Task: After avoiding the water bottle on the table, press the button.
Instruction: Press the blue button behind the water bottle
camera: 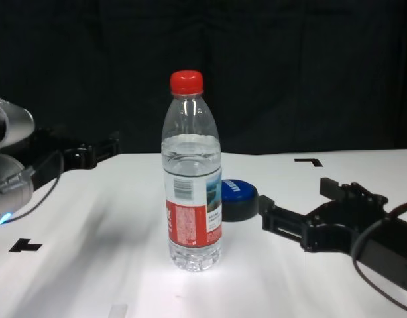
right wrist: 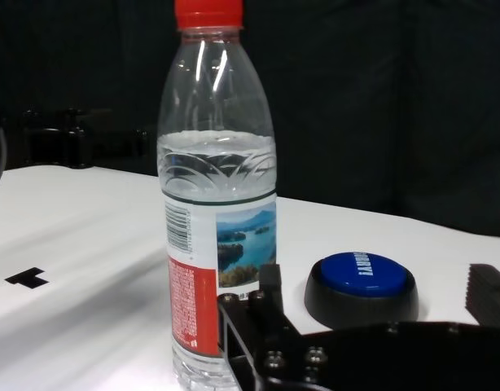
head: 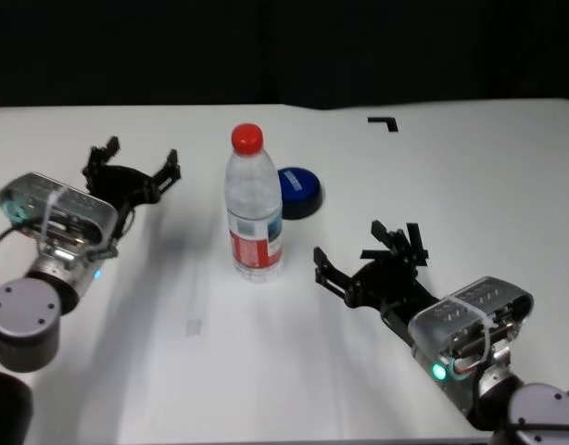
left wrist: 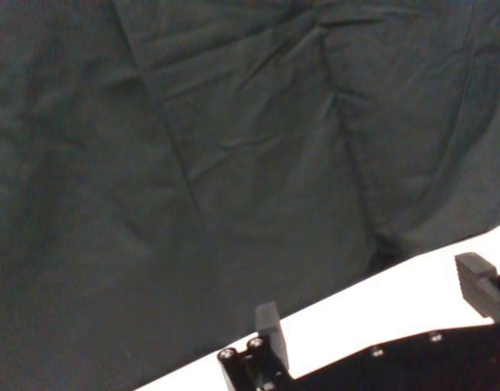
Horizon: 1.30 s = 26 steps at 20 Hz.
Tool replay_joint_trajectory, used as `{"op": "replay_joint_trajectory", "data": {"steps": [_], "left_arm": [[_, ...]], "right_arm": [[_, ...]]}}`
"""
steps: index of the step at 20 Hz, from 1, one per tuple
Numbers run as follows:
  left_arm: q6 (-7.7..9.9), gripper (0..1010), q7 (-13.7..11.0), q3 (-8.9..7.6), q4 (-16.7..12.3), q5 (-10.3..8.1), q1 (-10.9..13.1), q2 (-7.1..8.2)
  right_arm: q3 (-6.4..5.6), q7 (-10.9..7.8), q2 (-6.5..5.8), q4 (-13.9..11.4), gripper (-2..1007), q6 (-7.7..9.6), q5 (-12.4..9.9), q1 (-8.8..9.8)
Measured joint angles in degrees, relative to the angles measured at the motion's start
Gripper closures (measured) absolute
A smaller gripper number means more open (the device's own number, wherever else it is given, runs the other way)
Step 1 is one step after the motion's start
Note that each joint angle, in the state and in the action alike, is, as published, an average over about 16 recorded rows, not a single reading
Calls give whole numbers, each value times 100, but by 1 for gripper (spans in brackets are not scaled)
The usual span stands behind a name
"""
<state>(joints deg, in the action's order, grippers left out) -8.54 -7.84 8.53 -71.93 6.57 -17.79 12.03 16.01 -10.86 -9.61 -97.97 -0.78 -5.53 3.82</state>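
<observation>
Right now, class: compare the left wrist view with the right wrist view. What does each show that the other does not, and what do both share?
Only the left wrist view shows the creased dark backdrop filling most of the picture, with no task things.

Only the right wrist view shows the water bottle, upright, the button beyond it, and a black tape mark.

Both show the white table and their own open gripper: the left gripper and the right gripper.
</observation>
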Motion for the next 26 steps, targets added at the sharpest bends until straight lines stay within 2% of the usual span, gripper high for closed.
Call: {"op": "replay_joint_trajectory", "data": {"steps": [14, 26], "left_arm": [[227, 7, 197, -294, -1028, 107, 794, -5], [340, 7, 298, -468, -1616, 219, 1320, -92]], "right_arm": [[0, 1, 0, 0, 2, 0, 0, 0], [0, 0, 0, 0, 2, 0, 0, 0]]}}
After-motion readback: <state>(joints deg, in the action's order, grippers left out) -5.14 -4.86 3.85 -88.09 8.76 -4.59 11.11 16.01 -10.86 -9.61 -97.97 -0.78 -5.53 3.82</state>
